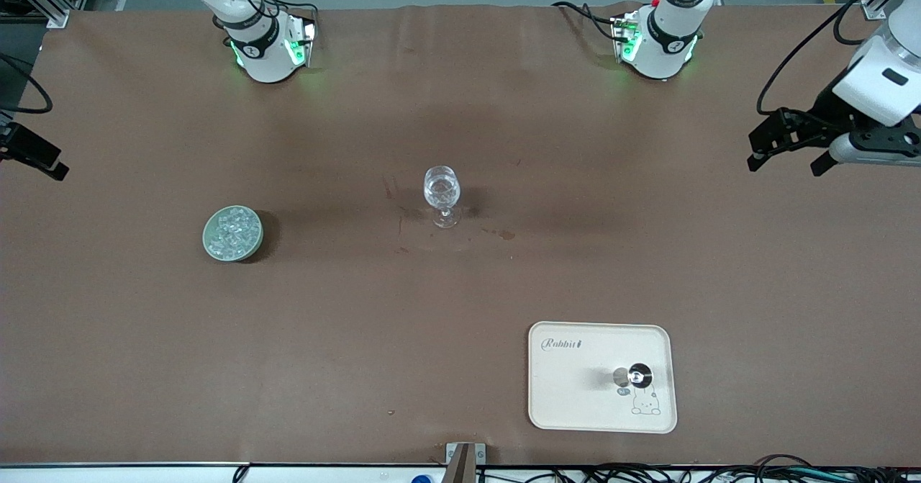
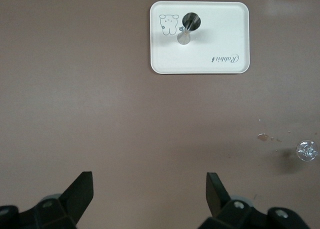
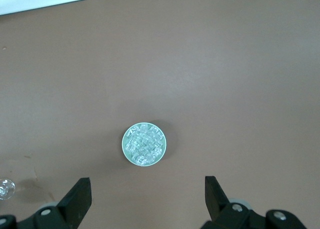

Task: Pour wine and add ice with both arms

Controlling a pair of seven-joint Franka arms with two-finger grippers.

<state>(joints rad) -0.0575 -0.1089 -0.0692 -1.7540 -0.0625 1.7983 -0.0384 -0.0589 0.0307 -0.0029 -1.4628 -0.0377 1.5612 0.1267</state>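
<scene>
Glass is standing upright mid-table, clear, with something glinting in its bowl; whether that is ice, liquid or only reflections, I cannot tell. Bowl of ice is sitting toward the right arm's end, well apart from the glass. Tray is lying nearer the front camera toward the left arm's end, carrying a small upright metal cup seen from above.

Left gripper is hanging at the table's edge at the left arm's end, its fingers spread wide and gripping nothing. Right gripper is hovering above the bowl's part of the table, fingers equally wide apart and holding nothing; in the front view only a dark part at the frame's edge is showing.

Both arms are moving, and this layout is fitting either a start or a finish, so no single move is following from it. For any pour, holding the metal cup by its body and tipping slowly over the glass's rim would be mattering, since the stemmed glass looks easy to topple and stains are already marking the cloth beside it.
</scene>
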